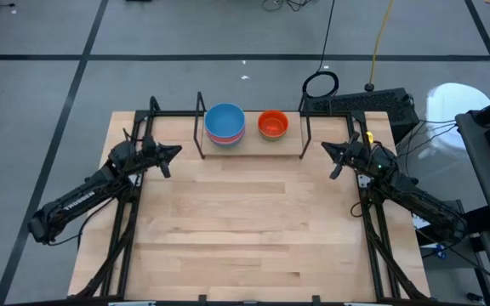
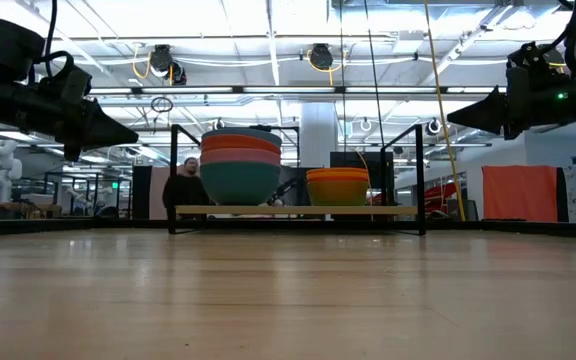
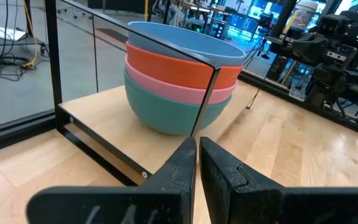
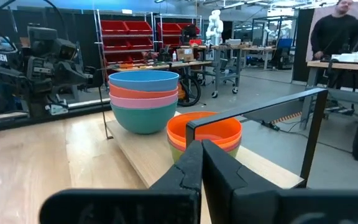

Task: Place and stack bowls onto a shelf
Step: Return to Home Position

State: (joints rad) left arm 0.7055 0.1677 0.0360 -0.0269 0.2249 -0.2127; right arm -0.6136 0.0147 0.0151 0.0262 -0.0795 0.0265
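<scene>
A stack of bowls (image 1: 225, 124) stands on the left part of the shelf (image 1: 253, 149): blue on top, then red-orange, pink, and teal at the bottom (image 3: 173, 109). A second stack (image 1: 272, 124), orange over a yellow-green bowl (image 4: 205, 138), stands on the shelf's right part. My left gripper (image 1: 177, 152) is shut and empty, raised at the table's far left, left of the shelf. My right gripper (image 1: 324, 146) is shut and empty, raised at the far right, right of the shelf. Other bowls are out of view.
The shelf's black rod uprights (image 1: 200, 126) stand at its ends. A black frame (image 1: 134, 127) runs along the table's left and right edges. The wooden tabletop (image 1: 253, 229) lies between the arms. A person (image 4: 334, 31) is in the room behind.
</scene>
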